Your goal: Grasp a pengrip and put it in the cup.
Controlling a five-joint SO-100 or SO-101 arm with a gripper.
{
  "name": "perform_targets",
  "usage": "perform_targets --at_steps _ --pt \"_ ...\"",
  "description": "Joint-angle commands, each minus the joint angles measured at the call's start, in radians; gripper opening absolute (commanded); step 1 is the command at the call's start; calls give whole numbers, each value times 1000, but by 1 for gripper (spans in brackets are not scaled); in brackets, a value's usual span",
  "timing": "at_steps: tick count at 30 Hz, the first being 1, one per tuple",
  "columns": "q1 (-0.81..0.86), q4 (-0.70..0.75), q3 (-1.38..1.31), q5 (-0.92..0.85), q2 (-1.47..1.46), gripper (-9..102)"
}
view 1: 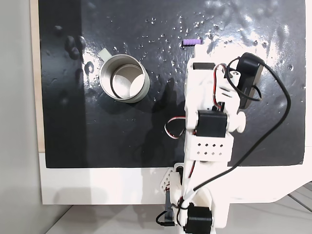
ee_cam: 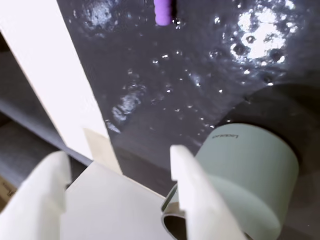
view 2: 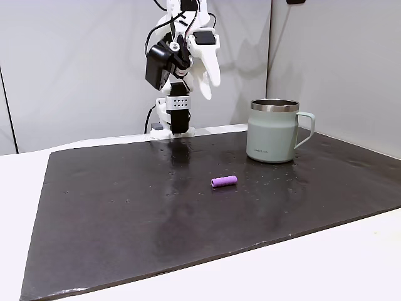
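The gripper [ee_cam: 120, 175] is hanging high above the black mat [view 2: 125, 219] with its two white fingers [ee_cam: 192, 190] spread well apart and nothing between them; in a fixed view it [view 2: 210, 78] is pointing downward from the raised arm [view 2: 178, 94]. So the task is sitting at its very first step: the reach is already under way.

The pengrip [view 2: 223, 181] is lying on its side on the mat, just ahead of the gripper and below it, well apart from the cup [view 2: 274, 130] (in the wrist view it [ee_cam: 163, 11] is showing at the top edge). I judge the next move as calling for a descent and a short forward stretch, with the open fingers lining up across the tube's thin body.

The cup [view 1: 125, 78] is standing upright, and its shiny inside is looking empty.
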Motion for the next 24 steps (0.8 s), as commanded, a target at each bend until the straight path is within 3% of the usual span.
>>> perform_targets --at_steps 1,11,24 --pt "8 87 -206 6 -150 22" --pt "41 419 -896 15 -730 22" --pt "61 512 -1336 2 -1140 22"
